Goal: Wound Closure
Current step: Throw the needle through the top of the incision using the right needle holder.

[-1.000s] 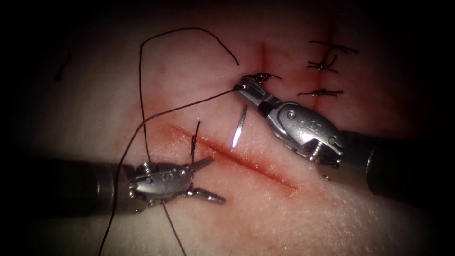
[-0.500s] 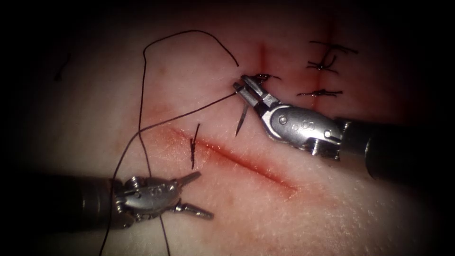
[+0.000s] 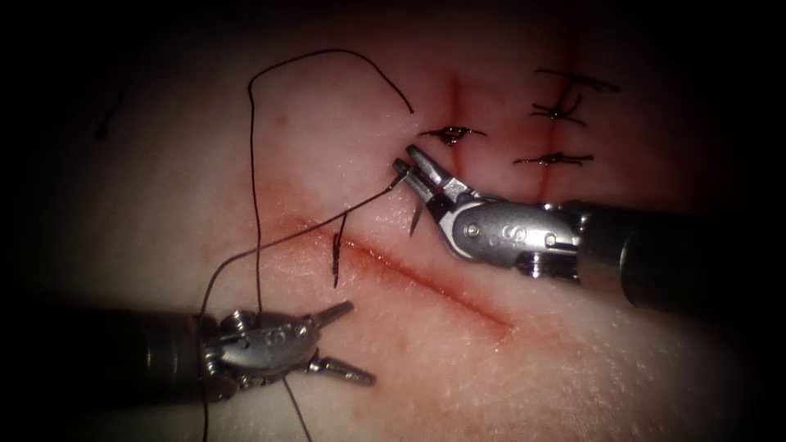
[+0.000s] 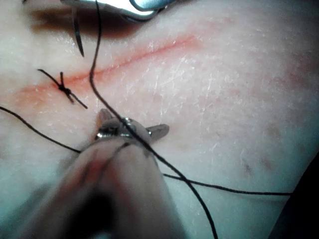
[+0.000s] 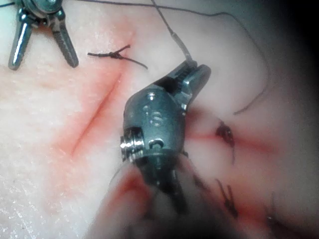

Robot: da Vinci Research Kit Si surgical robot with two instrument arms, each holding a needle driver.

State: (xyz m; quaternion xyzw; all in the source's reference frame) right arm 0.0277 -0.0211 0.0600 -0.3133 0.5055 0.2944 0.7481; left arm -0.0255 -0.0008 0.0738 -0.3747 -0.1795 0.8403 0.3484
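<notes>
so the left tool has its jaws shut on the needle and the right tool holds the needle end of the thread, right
Not quite. The left tool has its jaws spread open and holds nothing, as the endoscope view shows. The needle is in the right tool's jaws, above the cut and out of the tissue; that tool holds it near its thread end.

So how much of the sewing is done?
Done: one knotted stitch closes the left end of the cut. In hand: the right tool seems to grip the needle near its thread end, out of the tissue. The thread trails off to the left. The left tool is open and holds nothing. Left to do: the rest of the cut has no stitches.
</notes>
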